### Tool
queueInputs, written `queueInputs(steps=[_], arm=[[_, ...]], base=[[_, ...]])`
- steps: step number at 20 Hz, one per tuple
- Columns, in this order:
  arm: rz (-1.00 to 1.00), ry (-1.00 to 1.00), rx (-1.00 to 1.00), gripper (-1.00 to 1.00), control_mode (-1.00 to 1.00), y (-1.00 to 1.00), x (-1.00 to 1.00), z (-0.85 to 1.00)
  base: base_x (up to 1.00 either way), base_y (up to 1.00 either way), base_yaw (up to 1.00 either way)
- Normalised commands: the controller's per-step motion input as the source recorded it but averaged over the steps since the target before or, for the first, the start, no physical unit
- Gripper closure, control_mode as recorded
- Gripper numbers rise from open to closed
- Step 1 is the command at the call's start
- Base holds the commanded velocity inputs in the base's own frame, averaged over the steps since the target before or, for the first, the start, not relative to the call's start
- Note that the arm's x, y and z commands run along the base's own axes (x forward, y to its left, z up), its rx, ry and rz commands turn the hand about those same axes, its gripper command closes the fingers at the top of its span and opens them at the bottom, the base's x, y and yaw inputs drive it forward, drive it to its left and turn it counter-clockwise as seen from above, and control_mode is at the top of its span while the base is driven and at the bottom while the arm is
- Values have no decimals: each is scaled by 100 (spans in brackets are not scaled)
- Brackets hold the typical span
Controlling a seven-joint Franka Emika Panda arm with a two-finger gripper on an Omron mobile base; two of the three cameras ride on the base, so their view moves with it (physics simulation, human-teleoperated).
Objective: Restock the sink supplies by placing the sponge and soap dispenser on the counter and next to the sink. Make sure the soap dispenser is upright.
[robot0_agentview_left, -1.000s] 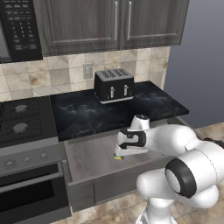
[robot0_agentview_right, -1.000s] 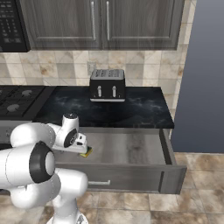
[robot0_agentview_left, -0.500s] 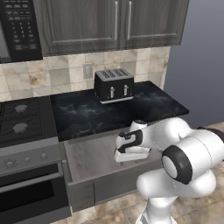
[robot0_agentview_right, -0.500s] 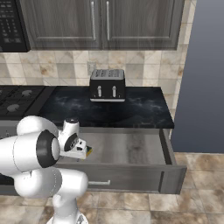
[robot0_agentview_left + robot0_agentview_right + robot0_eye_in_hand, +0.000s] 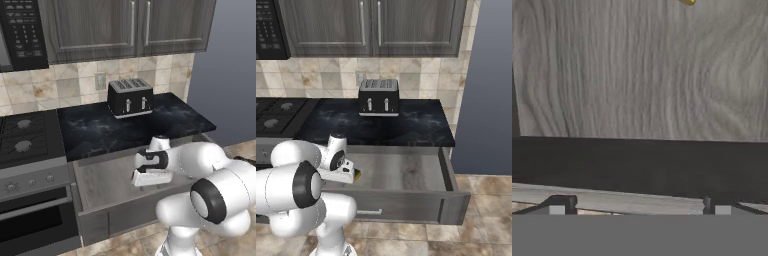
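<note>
One open drawer [image 5: 406,172] sits nearest you, pulled out from under the black surface [image 5: 130,127], and your gripper [image 5: 637,202] hangs over its grey wood-grain floor. In the hand view you can see the two fingers [image 5: 559,204] set wide apart at the bottom edge, with nothing between them; they hold nothing. Beyond them runs the drawer's dark wall, and then the pale floor of the drawer.

Look at the drawer's contents: the sponge [image 5: 357,174] lies on the floor near the drawer's middle, just beside the robot's hand in the right base view, where you see a sliver of its yellow body and dark top. In the hand view a small yellow scrap [image 5: 687,2] at the top edge looks like that same sponge, apart from the fingers. In the left base view the hand covers that spot. You can see bare wood in the rest of the drawer, out to its right wall.

Farther back, the surface carries a black four-slot toaster [image 5: 130,97] close to its back edge, against the tiled wall. No writing on it can be read. At the surface's left edge stands the stove [image 5: 22,137] with its burners, and the knobs on its front are too small for any marks to be made out. Above hang dark grey wall cabinets [image 5: 371,25], with a microwave keypad [image 5: 25,30] to the left, its labels illegible.
</note>
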Motion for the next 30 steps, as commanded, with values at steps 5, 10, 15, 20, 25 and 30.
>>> queueInputs(steps=[5, 10, 15, 20, 25, 30], arm=[[0, 1, 1, -100, -100, -15, -80, 0], [0, 7, 0, -100, -100, -8, -77, -10], [-5, 2, 0, -100, -100, 0, -12, 20], [-2, 0, 0, -100, -100, 14, 70, 41], [-3, 0, 0, -100, -100, 2, 67, 5], [-9, 0, 0, -100, -100, 0, 46, -5]], base=[[0, 0, 0], [0, 0, 0], [0, 0, 0], [0, 0, 0], [0, 0, 0], [0, 0, 0]])
